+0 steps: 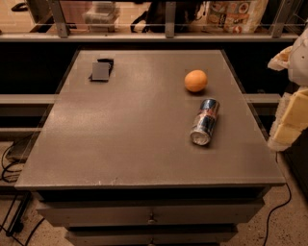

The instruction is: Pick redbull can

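The redbull can [205, 121] lies on its side on the right part of the grey table top [130, 129]. It is blue and silver, with its silver end facing the front. An orange fruit [196, 80] sits just behind it, apart from it. My gripper [290, 121] shows as pale cream and white parts at the right edge of the view. It is beyond the table's right edge, to the right of the can and well apart from it. It holds nothing that I can see.
A small dark flat square object [101, 70] lies at the table's back left. A rail and shelf with bags [231, 14] run behind the table. Drawers [151, 216] are under the top. Cables [12, 163] lie on the floor at left and right.
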`<act>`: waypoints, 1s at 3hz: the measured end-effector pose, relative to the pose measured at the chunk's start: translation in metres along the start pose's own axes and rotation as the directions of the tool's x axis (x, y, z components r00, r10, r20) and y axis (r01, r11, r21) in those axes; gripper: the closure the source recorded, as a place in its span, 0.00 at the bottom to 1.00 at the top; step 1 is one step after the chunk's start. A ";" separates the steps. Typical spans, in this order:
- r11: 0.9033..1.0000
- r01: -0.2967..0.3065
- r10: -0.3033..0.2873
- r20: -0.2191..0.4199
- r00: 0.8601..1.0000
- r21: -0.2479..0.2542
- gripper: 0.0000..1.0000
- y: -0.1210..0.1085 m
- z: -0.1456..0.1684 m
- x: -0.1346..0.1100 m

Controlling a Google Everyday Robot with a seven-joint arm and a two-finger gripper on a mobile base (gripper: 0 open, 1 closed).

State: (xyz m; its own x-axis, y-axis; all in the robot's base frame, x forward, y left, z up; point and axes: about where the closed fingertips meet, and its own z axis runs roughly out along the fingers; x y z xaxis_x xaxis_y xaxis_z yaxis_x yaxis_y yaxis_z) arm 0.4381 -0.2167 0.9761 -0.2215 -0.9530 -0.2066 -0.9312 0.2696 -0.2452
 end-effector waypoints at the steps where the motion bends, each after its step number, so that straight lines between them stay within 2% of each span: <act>1: 1.000 0.000 0.000 0.001 1.000 0.001 0.00 0.000 0.000 0.000; 2: 1.000 -0.006 0.006 0.067 0.998 -0.004 0.00 -0.004 0.012 -0.010; 3: 0.996 -0.080 0.085 0.181 0.980 -0.034 0.00 -0.009 0.041 -0.026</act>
State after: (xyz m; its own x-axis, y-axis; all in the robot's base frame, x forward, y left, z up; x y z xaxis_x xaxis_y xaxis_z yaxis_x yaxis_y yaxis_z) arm 0.4642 -0.1886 0.9452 -0.2437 -0.8859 -0.3947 -0.9198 0.3402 -0.1956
